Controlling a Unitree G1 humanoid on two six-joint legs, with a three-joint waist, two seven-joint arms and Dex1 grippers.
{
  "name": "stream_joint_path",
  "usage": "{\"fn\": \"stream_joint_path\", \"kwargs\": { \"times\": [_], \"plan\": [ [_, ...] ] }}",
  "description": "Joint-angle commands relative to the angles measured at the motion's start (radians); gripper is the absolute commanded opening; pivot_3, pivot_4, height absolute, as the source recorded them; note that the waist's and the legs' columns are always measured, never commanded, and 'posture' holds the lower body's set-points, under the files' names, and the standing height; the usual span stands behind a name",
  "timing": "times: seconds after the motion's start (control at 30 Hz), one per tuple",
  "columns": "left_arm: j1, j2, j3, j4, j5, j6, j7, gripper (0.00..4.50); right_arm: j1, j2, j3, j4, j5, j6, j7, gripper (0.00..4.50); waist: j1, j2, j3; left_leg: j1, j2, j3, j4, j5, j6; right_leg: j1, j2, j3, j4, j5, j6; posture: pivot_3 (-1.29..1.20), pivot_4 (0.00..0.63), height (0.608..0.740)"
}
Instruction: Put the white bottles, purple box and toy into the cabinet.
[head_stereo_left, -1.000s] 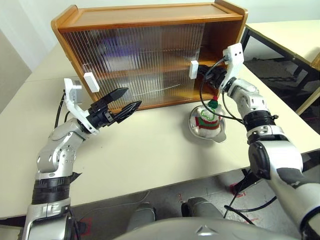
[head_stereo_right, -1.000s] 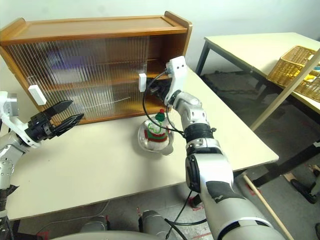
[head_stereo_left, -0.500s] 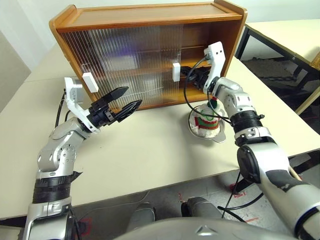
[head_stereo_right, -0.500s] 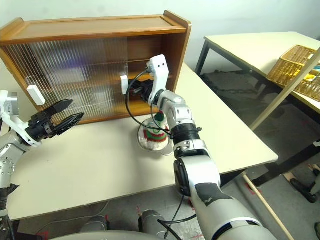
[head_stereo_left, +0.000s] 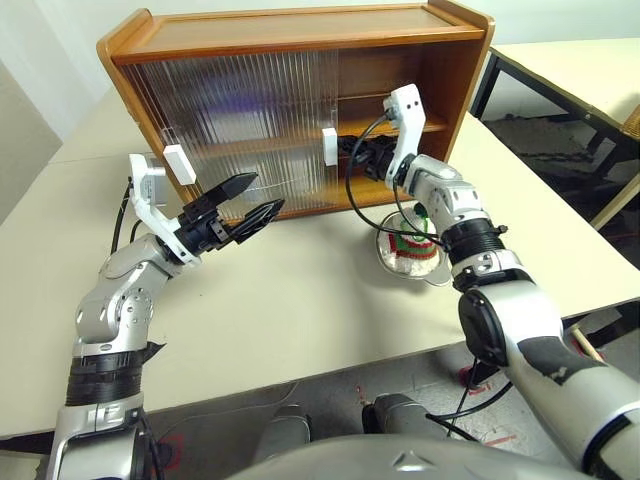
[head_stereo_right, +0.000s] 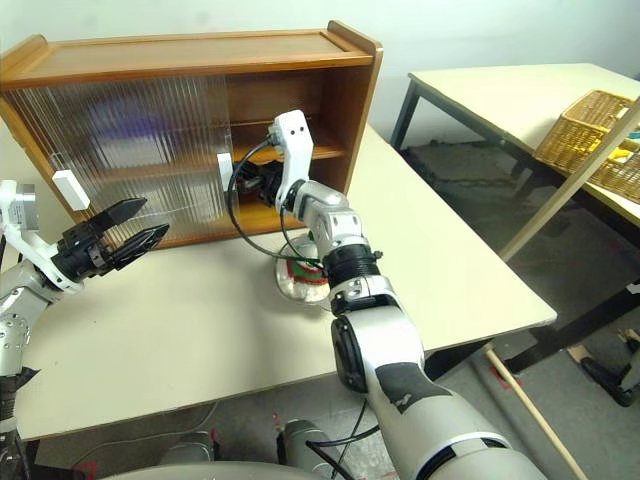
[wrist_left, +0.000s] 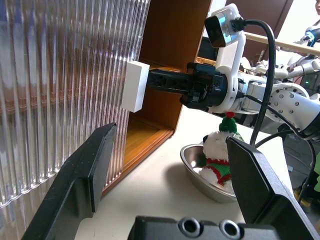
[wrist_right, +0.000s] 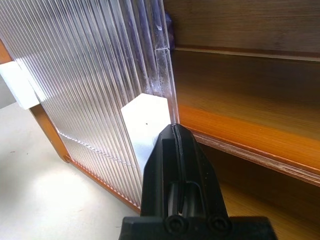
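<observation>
Orange-brown wooden cabinet (head_stereo_left: 300, 30) with ribbed translucent sliding doors on pale surface (head_stereo_left: 300, 300): right end open, both shelves bare there. You're on door-opening step.

Right gripper (head_stereo_left: 345, 152): closed fingers, holding nothing, tips against small white block handle (head_stereo_left: 329, 148) of sliding door. Push along track, level; don't ride over handle.

Small white plush toy with green hat (wrist_left: 220, 155) sits in round steel bowl (wrist_left: 197, 172), just in front of open end. Clear it with elbow.

Left gripper (head_stereo_left: 245, 205): fully spread, empty, hovering near closed doors.

Bottles, box: can't tell where.
</observation>
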Motion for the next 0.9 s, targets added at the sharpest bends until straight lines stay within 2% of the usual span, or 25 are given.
{"fn": "stream_joint_path", "kwargs": {
  "times": [0.03,0.37,0.4,0.47,0.6,0.8,0.9],
  "plan": [
    [-0.002,-0.003,-0.009,-0.009,0.006,-0.003,0.0,4.5,-0.035,0.022,0.016,0.029,-0.007,-0.018,0.008,0.05,0.0,0.0,0.0,0.0,0.0,0.0,0.0,0.0,0.0,0.0,0.0,0.0,0.0,0.0,0.0,-0.06,0.0,0.74],
    [-0.005,-0.021,-0.02,-0.009,0.012,-0.006,-0.001,4.5,0.006,-0.058,0.009,-0.048,-0.022,-0.024,-0.012,0.05,0.005,0.0,0.0,0.0,0.002,0.0,0.0,0.001,0.001,-0.002,0.002,-0.001,0.005,0.001,-0.002,-0.08,0.0,0.74],
    [-0.009,-0.025,-0.024,-0.003,0.013,-0.006,-0.004,4.5,0.026,-0.091,0.0,-0.074,-0.024,-0.016,-0.024,0.2,0.007,0.0,0.0,0.0,0.002,0.0,0.001,0.001,0.001,-0.002,0.002,-0.001,0.005,0.001,-0.002,-0.08,0.0,0.74],
    [-0.018,-0.031,-0.03,0.008,0.015,-0.008,-0.011,4.5,0.056,-0.14,-0.018,-0.112,-0.022,-0.004,-0.04,0.69,0.017,-0.001,-0.001,0.0,0.002,0.0,0.002,0.002,0.001,-0.001,0.002,-0.002,0.005,0.0,-0.003,-0.1,0.0,0.74],
    [-0.034,-0.036,-0.041,0.031,0.021,-0.012,-0.024,4.5,0.109,-0.222,-0.038,-0.18,-0.006,0.012,-0.04,2.01,0.019,-0.001,-0.001,0.0,0.001,0.001,0.006,0.002,0.001,0.001,0.001,-0.001,0.005,0.0,-0.003,-0.11,0.0,0.74],
    [-0.047,-0.034,-0.043,0.05,0.023,-0.018,-0.035,4.5,0.212,-0.322,-0.073,-0.306,0.041,0.032,0.02,4.4,0.009,-0.001,0.0,0.001,-0.003,0.001,0.011,0.002,0.001,0.003,0.003,0.0,0.008,0.001,0.001,-0.11,0.0,0.74],
    [-0.05,-0.032,-0.041,0.054,0.023,-0.019,-0.037,4.5,0.296,-0.371,-0.091,-0.39,0.081,0.053,0.078,4.46,0.007,-0.001,-0.001,0.002,-0.003,0.001,0.015,0.002,0.001,0.006,0.007,-0.001,0.008,-0.004,0.009,-0.12,0.0,0.74]
  ]
}}
